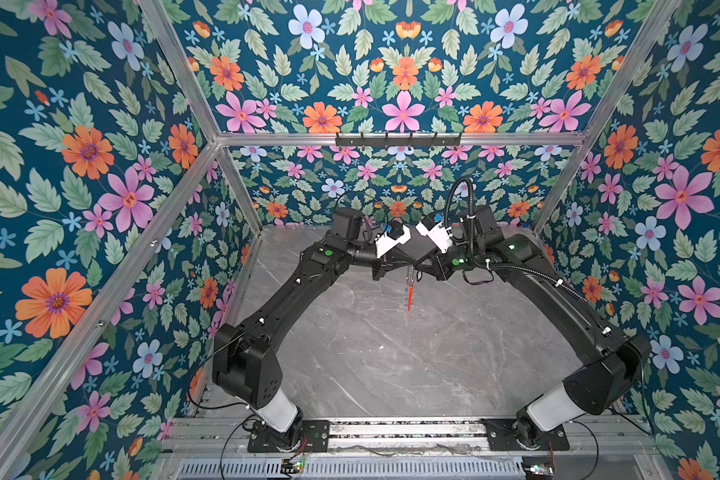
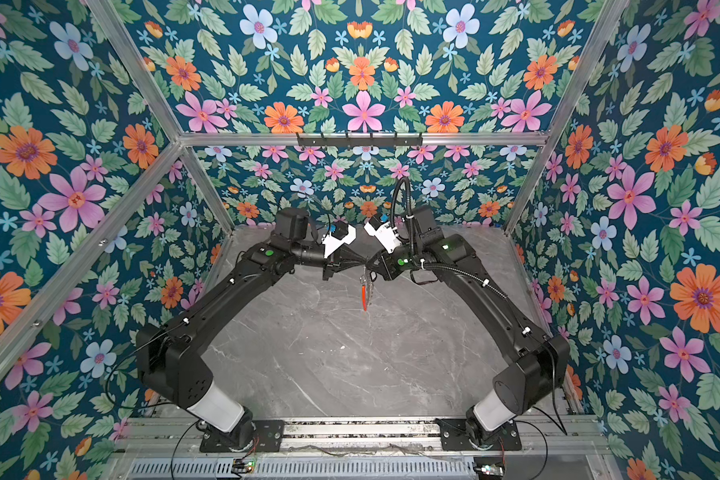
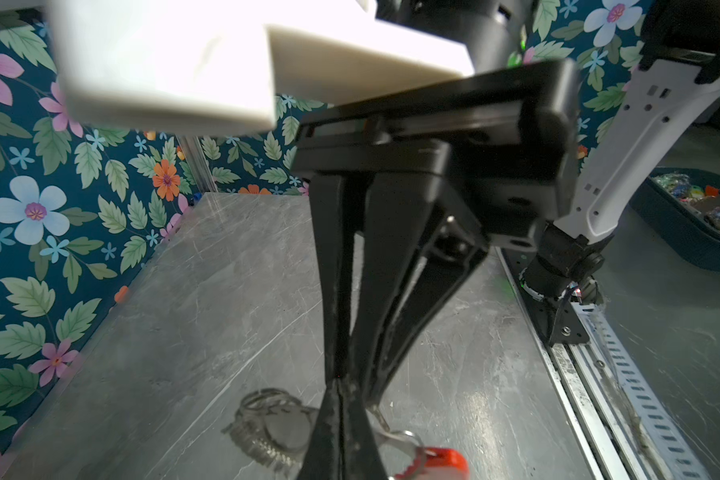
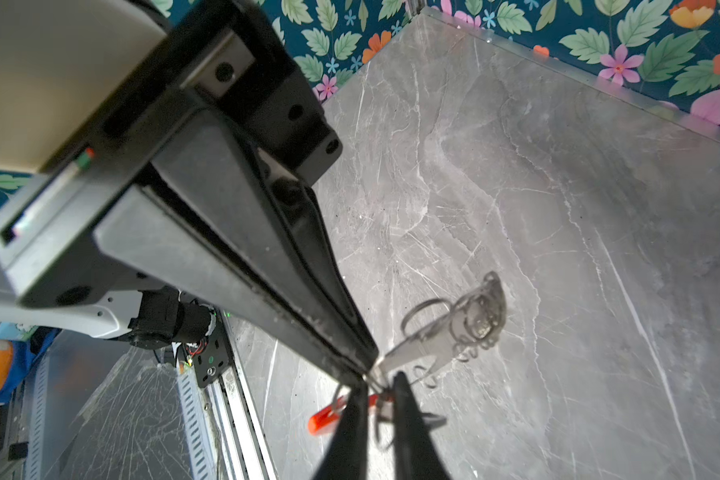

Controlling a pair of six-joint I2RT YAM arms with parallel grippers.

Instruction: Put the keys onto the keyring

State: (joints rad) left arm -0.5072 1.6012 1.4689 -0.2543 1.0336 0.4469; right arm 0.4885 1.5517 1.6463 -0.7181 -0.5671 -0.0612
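Both arms meet in mid-air above the far middle of the table, and the keyring (image 1: 410, 291) (image 2: 365, 296) hangs between their tips. It is a bunch of small silver rings (image 3: 267, 430) (image 4: 476, 320) with a bright red segment (image 3: 445, 459) (image 4: 325, 417). My left gripper (image 1: 408, 262) (image 3: 341, 384) is shut on a silver part of the keyring; the right wrist view shows its tips (image 4: 366, 368) pinching that metal. My right gripper (image 1: 417, 266) (image 4: 381, 380) has its fingers slightly apart, with thin ring wire in the gap. I cannot pick out the keys.
The grey marble table (image 1: 391, 357) lies well below the hanging keyring. A black hook rack (image 1: 398, 139) is on the back rail. A metal rail (image 1: 404, 428) carries both arm bases at the front. Outside the cell stands a dark tray (image 3: 682, 237) of colourful items.
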